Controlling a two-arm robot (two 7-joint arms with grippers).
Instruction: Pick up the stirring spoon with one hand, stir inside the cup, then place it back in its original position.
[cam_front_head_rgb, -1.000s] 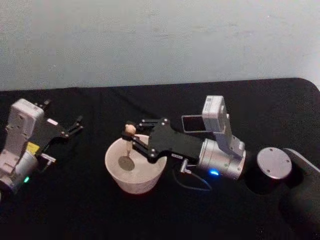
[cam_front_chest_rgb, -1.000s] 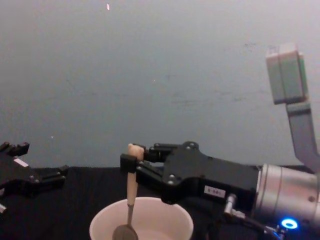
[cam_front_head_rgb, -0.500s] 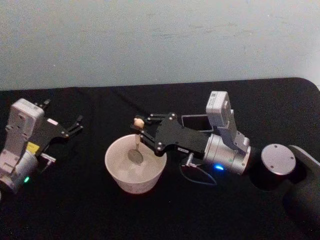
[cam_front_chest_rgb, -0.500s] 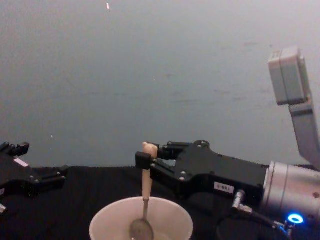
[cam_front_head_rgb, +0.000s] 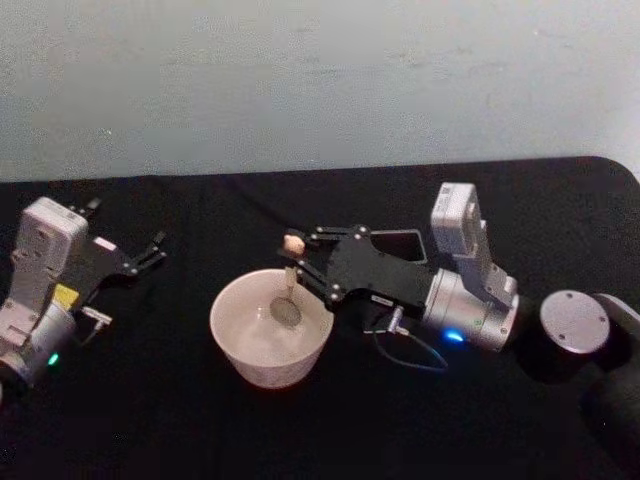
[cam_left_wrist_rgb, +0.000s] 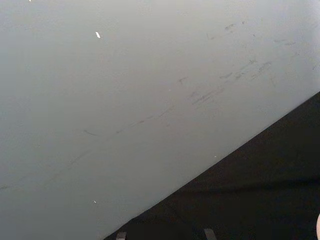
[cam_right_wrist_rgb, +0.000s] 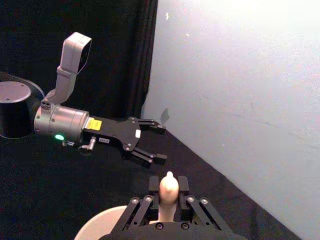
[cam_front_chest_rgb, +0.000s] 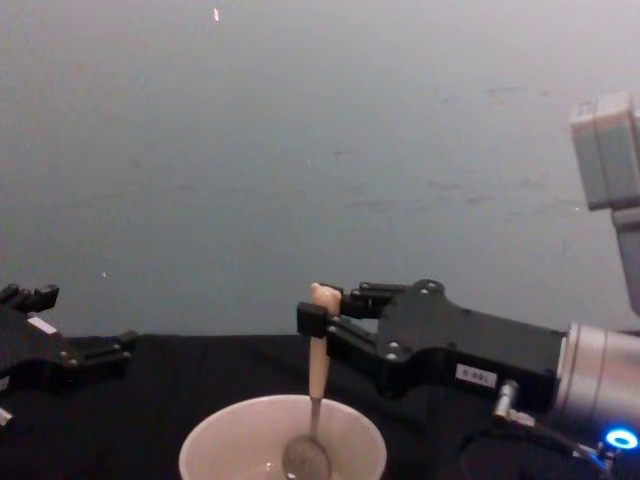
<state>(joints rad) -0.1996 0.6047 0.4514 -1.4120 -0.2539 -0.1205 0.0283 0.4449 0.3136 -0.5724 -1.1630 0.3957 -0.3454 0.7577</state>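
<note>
The jaws of the right gripper (cam_front_head_rgb: 297, 262) were seen clamped on the pale beige handle of the stirring spoon (cam_front_head_rgb: 289, 285), just below its small bear head. The spoon was held nearly upright, and its grey metal bowl was lowered inside the cup (cam_front_head_rgb: 225, 305), a little to the right of the cup's middle. Whether the bowl touched the bottom could not be told. The wide cream-white cup was set near the middle of the black table (cam_front_head_rgb: 150, 420), and the right arm was stretched across to it from the right, above the rim. Well apart from the cup, at the table's left side, the left gripper (cam_front_head_rgb: 125, 228) was parked with its jaws spread apart and nothing between them. A pale wall was seen behind the table.
</note>
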